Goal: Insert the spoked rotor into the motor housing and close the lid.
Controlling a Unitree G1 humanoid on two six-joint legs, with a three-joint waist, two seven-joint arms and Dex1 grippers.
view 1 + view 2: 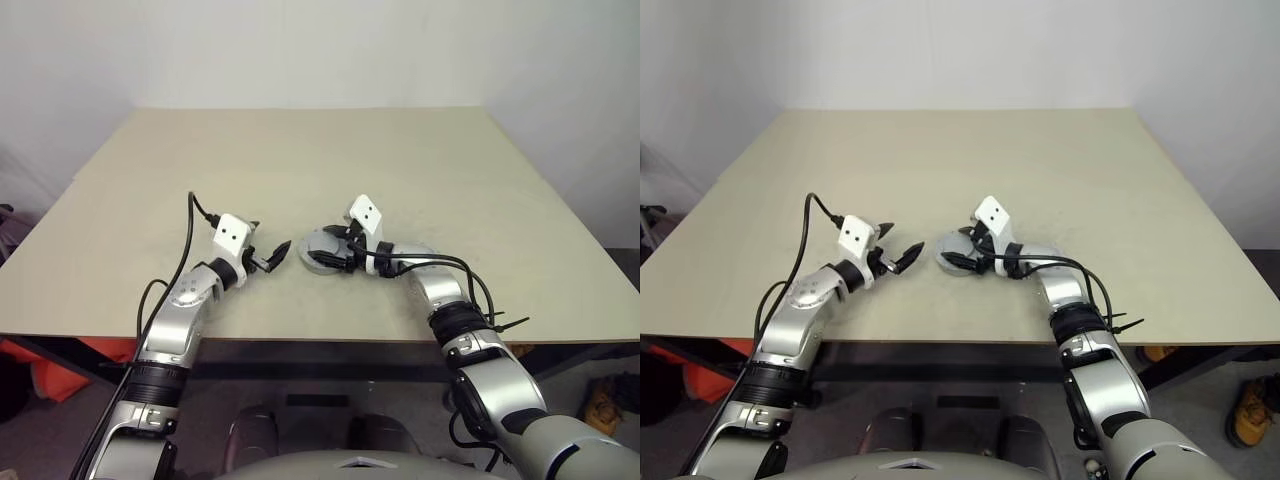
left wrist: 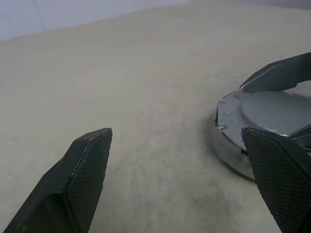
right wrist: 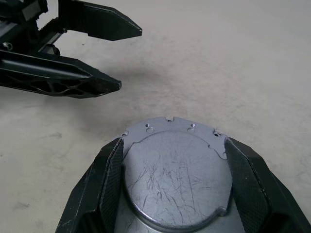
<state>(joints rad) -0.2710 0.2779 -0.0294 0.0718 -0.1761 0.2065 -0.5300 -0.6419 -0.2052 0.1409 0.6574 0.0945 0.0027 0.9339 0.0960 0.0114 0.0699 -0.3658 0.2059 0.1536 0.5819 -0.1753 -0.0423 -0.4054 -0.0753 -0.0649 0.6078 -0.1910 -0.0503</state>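
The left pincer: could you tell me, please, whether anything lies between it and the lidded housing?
Nothing visible does. Bare table separates the open left pincer from the motor housing, whose lid sits between the right pincer's fingers.

Beige worktop (image 1: 420, 170), motor housing (image 1: 322, 262) resting near its front edge, lid (image 3: 175, 177) on top

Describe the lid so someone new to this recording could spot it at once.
On the beige table, near the front edge's middle, sits the motor housing. The lid lies on top of it, between the right gripper fingers. It is a flat grey scratched disc with small holes along its rim.
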